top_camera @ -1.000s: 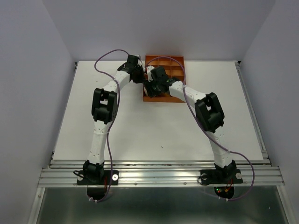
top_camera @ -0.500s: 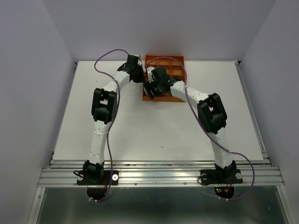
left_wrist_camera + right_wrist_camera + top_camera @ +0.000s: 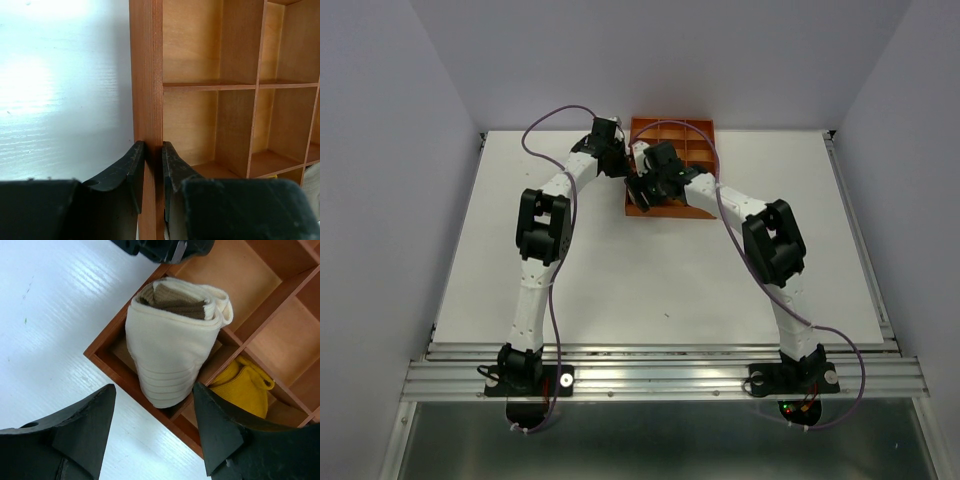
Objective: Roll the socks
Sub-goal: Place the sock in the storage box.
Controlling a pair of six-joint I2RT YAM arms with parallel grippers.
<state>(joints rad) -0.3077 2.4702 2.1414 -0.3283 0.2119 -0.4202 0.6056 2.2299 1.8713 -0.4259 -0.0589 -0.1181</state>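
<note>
Two robot arms reach to the middle of the far edge of the white tabletop [image 3: 620,290], where an orange tray [image 3: 695,130] of square compartments sits. The left gripper [image 3: 153,150] is pinched closed on the tray's left wall, one finger on each side of the wood, steadying it. The right gripper [image 3: 152,395] hangs above the tray's near-left corner with its fingers spread wide and nothing between them.

Directly beneath it, a rolled sock [image 3: 167,355], cream outside with brown showing at its top, stands upright in that corner compartment. A mustard sock [image 3: 245,387] lies bundled in the next compartment along. The third sock just shows at the right edge of the left wrist view.

Over the last second the right arm has crept slightly towards the far edge above that corner, while the left arm and the tray have not moved. With the fingers apart and the roll standing on its own, this looks like a finished roll just placed. The right arm probably still has more to do at the tray.
</note>
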